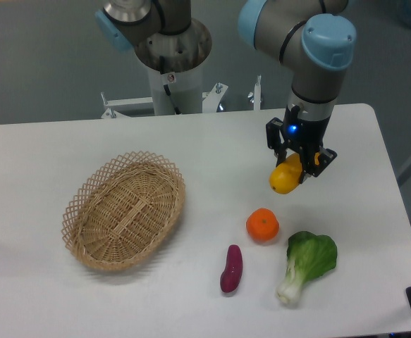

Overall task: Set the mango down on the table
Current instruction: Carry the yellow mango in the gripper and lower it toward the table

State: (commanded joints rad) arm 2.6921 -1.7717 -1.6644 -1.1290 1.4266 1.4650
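Currently the mango point(285, 177) is held clamped between the two fingers of the gripper point(297, 166), with the yellow body of the fruit protruding down and to the left of the jaws. It hangs well above the table point(43, 155), and no contact has been made with the tabletop. The fruit is carried over the right part of the table, above and slightly to the right of the orange point(262, 224), and well apart from the wicker basket point(125, 210), in which nothing can be seen.

The step in hand is judged to be the carrying or lowering of the fruit toward its resting place; the release has not yet been made. For the next move, a straight descent is called for until the underside of the fruit is borne by the tabletop, and only then should the jaws be parted. Because the fruit is smooth and oval, a roll may be expected if it is let go from any height, so a low and gentle release is advised. Care is also needed that the descent is kept clear of the orange below, and of the bok choy point(307, 264) and the purple sweet potato point(231, 268) lying nearer the front edge.
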